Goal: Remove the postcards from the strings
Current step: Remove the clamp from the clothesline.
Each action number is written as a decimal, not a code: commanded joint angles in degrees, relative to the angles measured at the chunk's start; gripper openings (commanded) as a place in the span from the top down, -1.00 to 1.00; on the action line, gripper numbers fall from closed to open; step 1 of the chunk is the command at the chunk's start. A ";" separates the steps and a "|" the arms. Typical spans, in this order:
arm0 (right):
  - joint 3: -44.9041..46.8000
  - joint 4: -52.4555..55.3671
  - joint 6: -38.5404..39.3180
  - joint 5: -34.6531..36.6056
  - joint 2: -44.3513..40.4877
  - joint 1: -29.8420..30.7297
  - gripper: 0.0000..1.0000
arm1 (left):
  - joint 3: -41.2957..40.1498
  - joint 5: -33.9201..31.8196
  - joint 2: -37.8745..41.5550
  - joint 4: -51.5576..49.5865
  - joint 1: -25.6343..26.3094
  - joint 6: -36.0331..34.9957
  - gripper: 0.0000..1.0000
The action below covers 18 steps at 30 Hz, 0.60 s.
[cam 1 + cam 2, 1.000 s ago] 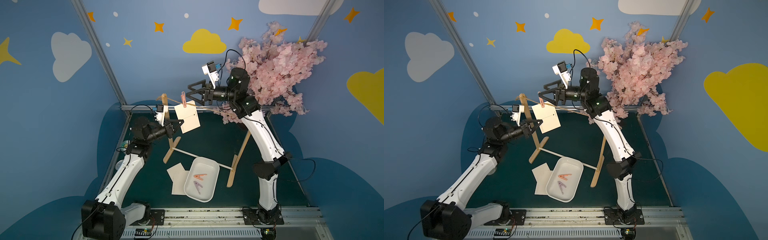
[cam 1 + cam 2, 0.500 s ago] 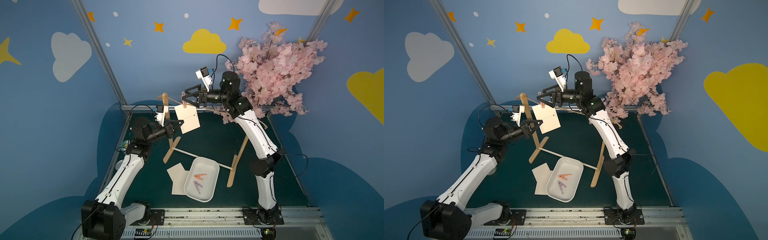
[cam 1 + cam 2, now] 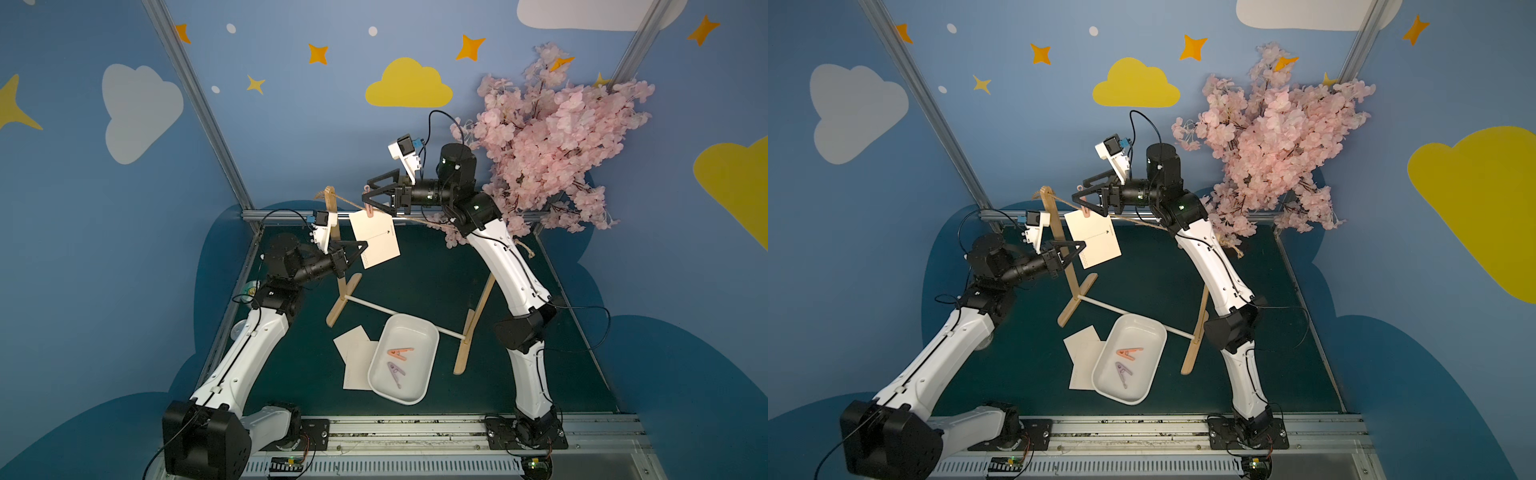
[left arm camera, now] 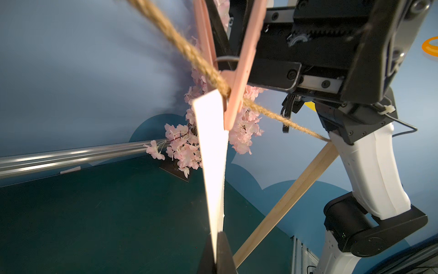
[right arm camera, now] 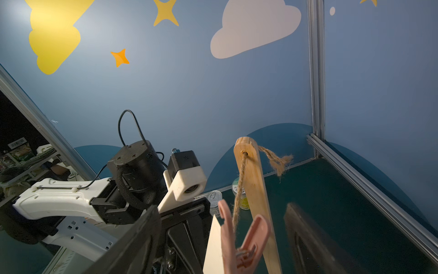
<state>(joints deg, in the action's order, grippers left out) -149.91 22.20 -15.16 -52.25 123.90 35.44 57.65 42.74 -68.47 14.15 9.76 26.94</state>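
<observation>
One postcard [image 3: 374, 239] [image 3: 1094, 241] hangs from the string [image 3: 345, 202] [image 3: 1065, 202], pinned by a pink clothespin [image 3: 368, 203] [image 3: 1084, 210]. My left gripper [image 3: 361, 249] [image 3: 1077, 251] is shut on the card's lower corner; the left wrist view shows the postcard [image 4: 212, 154] edge-on, running into the closed left gripper [image 4: 216, 251]. My right gripper [image 3: 370, 195] [image 5: 221, 208] stands open, one finger on each side of the clothespin [image 5: 237, 237], touching neither side. Two more postcards [image 3: 353, 353] lie flat on the table.
A white tray [image 3: 415, 324] holding two clothespins sits beside the loose cards, over the stand's white crossbar [image 3: 370, 305]. Wooden uprights [image 3: 332, 216] [image 3: 478, 316] carry the string. Pink blossom branches [image 3: 561, 137] fill the back right. Small tins [image 5: 214, 198] stand by the left wall.
My right arm has reached leftward along the string, bringing its open jaws round the pink clothespin. The left gripper stays shut on the card, unmoved.
</observation>
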 commanded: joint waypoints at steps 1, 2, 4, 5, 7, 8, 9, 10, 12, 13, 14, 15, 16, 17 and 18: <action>-1.22 1.29 0.76 -1.04 1.27 0.33 -0.67 | 1.59 0.84 0.97 -1.41 -0.18 -1.41 0.93; -1.21 1.50 0.93 -0.93 1.26 0.36 -0.67 | 1.67 0.85 0.97 -1.58 -0.18 -1.48 0.94; -1.20 1.97 1.18 -0.89 1.39 0.42 -0.66 | 1.68 0.74 1.10 -1.67 -0.17 -1.65 0.94; -1.20 2.11 1.27 -0.84 1.43 0.42 -0.66 | 1.70 0.70 1.02 -1.76 -0.18 -1.78 0.94; -1.20 2.49 1.50 -0.84 1.57 0.49 -0.66 | 1.81 0.61 1.06 -1.98 -0.18 -1.93 0.94; -1.18 2.65 1.58 -0.97 1.54 0.51 -0.66 | 1.85 0.70 1.07 -2.02 -0.18 -2.07 0.93; -1.23 2.89 1.76 -1.09 1.59 0.58 -0.66 | 1.84 0.69 1.04 -2.11 -0.18 -2.07 0.93; -1.18 3.09 1.97 -1.18 1.61 0.59 -0.66 | 1.85 0.55 1.05 -2.11 -0.11 -2.15 0.94; -1.19 3.33 2.15 -1.49 1.70 0.76 -0.66 | 1.85 0.26 1.05 -2.29 -0.18 -2.31 0.94; -1.23 3.51 2.23 -1.76 1.77 0.77 -0.66 | 1.85 0.19 1.03 -2.36 -0.15 -2.35 0.94; -1.19 3.61 2.24 -2.01 1.79 0.85 -0.66 | 1.90 0.24 0.97 -2.40 -0.18 -2.41 0.93; -1.21 3.72 2.24 -2.15 1.86 0.86 -0.66 | 1.94 0.24 0.91 -2.38 -0.22 -2.42 0.94; -1.19 3.86 2.35 -2.45 1.87 0.86 -0.66 | 1.94 0.23 0.96 -2.46 -0.13 -2.42 0.93; -1.21 3.91 2.40 -2.83 1.88 0.88 -0.66 | 1.94 0.17 0.88 -2.46 -0.18 -2.42 0.93; -1.25 3.97 2.39 -3.09 1.95 0.86 -0.66 | 1.94 0.27 0.88 -2.54 -0.19 -2.49 0.94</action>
<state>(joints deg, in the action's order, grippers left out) -149.91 25.30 -13.56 -53.56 124.81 36.01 58.19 42.65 -68.29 12.49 9.76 25.67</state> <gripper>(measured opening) 0.830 0.047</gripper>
